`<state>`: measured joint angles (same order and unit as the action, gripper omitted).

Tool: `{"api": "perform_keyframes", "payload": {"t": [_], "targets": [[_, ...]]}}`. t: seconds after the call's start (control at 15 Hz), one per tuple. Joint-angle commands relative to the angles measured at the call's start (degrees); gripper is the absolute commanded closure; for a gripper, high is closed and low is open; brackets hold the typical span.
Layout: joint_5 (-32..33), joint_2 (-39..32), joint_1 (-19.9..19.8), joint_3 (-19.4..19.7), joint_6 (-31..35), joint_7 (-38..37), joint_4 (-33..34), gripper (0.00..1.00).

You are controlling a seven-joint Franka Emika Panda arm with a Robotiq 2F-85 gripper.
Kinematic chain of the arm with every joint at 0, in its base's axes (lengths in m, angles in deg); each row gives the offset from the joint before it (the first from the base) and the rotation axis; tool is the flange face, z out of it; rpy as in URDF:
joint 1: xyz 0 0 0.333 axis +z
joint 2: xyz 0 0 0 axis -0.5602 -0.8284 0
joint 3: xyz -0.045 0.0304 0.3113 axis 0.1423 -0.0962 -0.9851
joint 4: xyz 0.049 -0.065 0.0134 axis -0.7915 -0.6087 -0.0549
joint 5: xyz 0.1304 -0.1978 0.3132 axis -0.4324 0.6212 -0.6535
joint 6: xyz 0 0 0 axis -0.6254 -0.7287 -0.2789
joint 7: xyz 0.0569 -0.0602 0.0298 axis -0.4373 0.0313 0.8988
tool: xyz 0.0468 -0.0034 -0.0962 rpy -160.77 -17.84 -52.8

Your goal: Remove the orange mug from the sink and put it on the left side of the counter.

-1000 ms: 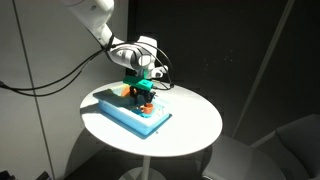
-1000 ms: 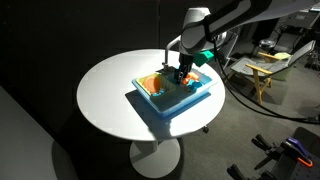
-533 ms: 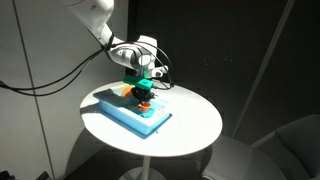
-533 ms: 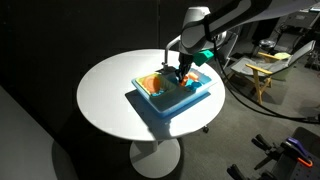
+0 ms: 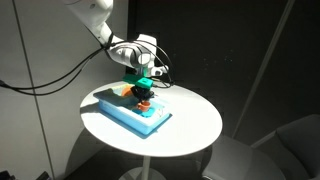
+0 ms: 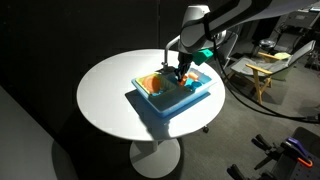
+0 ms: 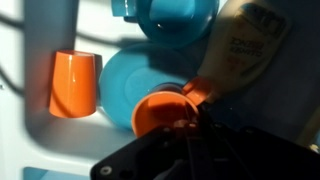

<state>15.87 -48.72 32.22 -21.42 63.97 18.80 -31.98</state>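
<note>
I judge this to be the grasp step. My gripper (image 5: 142, 88) hangs low over the sink (image 7: 70, 140), with the orange mug (image 7: 162, 112) upright right at my fingertips, beside a blue plate (image 7: 125, 80) and a pale bottle (image 7: 245, 50). My fingers have closed and clamp the mug. Next I should confirm the hold, lift straight up clear of the bottle and basin wall, then carry toward the counter (image 5: 118, 107) and its bare left edge.
</note>
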Motion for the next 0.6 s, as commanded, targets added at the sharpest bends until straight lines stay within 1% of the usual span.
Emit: {"api": "perform_keyframes", "payload": {"t": [0.0,0.53], "targets": [[0.7,2.0,0.4,0.0,-0.9,-0.8,-1.0,0.99],[1.6,4.9,1.7,0.7,-1.5,-2.6,-3.6,0.99]]}}
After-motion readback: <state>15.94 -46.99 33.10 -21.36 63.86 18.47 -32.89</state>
